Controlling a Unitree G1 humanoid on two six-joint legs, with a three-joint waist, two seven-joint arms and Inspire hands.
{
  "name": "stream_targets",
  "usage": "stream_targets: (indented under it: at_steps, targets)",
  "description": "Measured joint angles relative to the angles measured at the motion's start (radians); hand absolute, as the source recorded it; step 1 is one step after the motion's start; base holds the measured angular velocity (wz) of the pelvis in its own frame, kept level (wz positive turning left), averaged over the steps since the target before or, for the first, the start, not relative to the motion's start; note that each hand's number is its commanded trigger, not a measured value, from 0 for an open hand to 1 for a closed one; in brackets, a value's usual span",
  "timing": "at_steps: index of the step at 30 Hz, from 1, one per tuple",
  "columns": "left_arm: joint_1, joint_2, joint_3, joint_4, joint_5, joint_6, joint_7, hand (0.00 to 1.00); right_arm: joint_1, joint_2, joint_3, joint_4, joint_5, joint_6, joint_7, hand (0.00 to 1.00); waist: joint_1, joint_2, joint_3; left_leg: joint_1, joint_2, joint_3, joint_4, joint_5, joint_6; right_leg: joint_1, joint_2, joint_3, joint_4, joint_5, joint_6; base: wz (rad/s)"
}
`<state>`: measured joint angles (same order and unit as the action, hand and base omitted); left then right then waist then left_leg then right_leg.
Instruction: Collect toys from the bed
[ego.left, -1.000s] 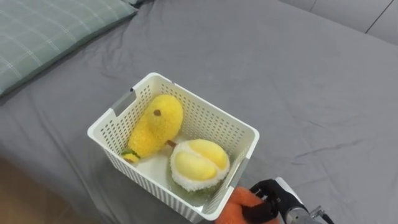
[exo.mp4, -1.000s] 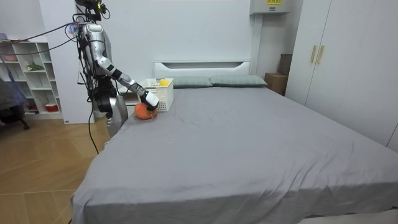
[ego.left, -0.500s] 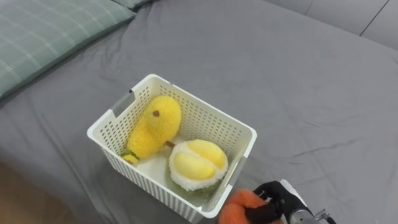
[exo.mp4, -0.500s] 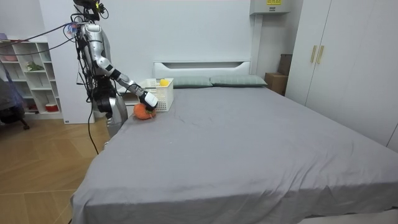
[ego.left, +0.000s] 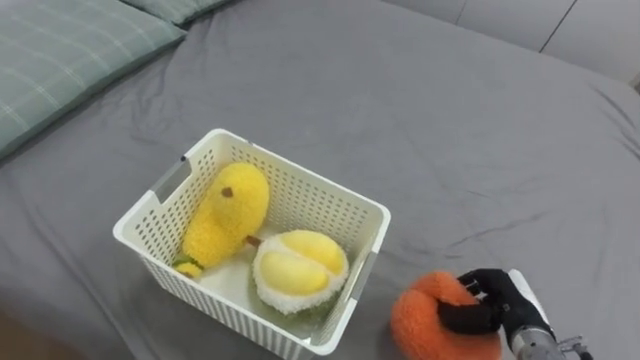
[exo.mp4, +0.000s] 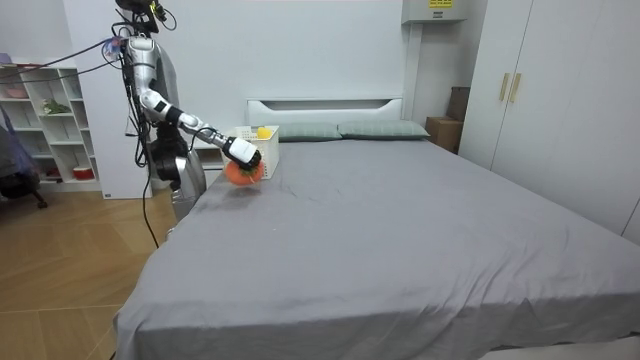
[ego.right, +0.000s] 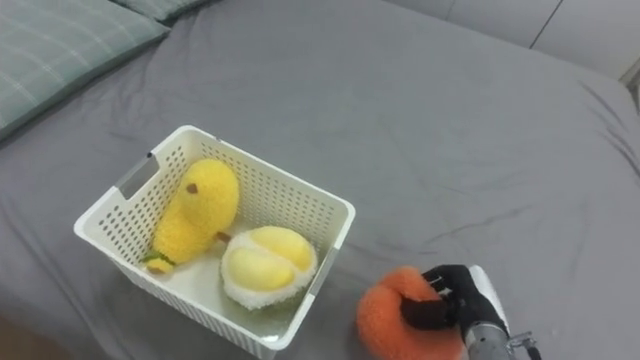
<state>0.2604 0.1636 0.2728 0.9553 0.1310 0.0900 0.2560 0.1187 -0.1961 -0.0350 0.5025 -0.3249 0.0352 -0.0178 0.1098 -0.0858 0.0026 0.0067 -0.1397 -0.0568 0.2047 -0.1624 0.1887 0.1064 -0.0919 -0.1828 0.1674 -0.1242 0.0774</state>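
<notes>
Orange toy (ego.left: 422, 328) in the right hand (ego.left: 505, 300), beside the basket (ego.left: 310, 205).
The fingers (ego.left: 462, 319) are clenched round the orange toy, just right of the white basket on the grey bed (ego.left: 400, 110). Inside the basket lie a yellow pear toy (ego.left: 222, 215), at its left, and a durian toy (ego.left: 290, 272), at its near right.

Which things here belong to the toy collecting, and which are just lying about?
Part of the job: orange toy, gripped by the right hand beside the basket; white basket; yellow toy and round toy inside it; bed.
Just lying about: pillow; shelf; wardrobe.
</notes>
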Motion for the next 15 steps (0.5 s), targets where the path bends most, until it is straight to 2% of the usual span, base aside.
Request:
stream_targets:
  at_steps: [1,6,9,15]
  targets:
    - [-0.002,-0.001,0.0,0.0,0.0,-0.005,0.006,0.0,0.007,0.0,-0.002,-0.015,0.0,0.0,-0.003,1.0,-0.003,-0.009,-0.0021,0.003,0.0,0.002,-0.001,0.0,0.0,0.001,0.0,0.004,0.0,0.0,0.0,-0.03]
    - [-0.002,-0.004,0.003,0.0,-0.008,-0.005,0.016,0.0,0.023,-0.001,-0.056,-0.12,0.001,0.011,-0.032,1.0,-0.011,-0.017,-0.0015,0.023,0.001,0.014,-0.002,0.0,0.0,0.015,0.001,0.023,-0.001,-0.002,0.001,-0.05]
    - [-0.002,-0.004,0.003,0.003,-0.007,-0.005,0.017,0.0,0.02,-0.008,-0.079,-0.203,-0.001,0.01,-0.055,1.0,-0.011,-0.018,-0.0009,0.024,0.003,0.026,-0.002,0.0,0.0,0.012,0.001,0.044,0.0,-0.002,0.001,-0.12]
    - [0.014,-0.006,0.012,0.004,-0.011,-0.005,0.018,0.0,0.019,-0.01,-0.123,-0.337,-0.006,0.011,-0.097,1.0,-0.026,-0.015,0.0007,0.021,0.003,0.027,-0.008,0.0,0.0,0.005,0.002,0.046,0.005,-0.002,0.001,-0.02]
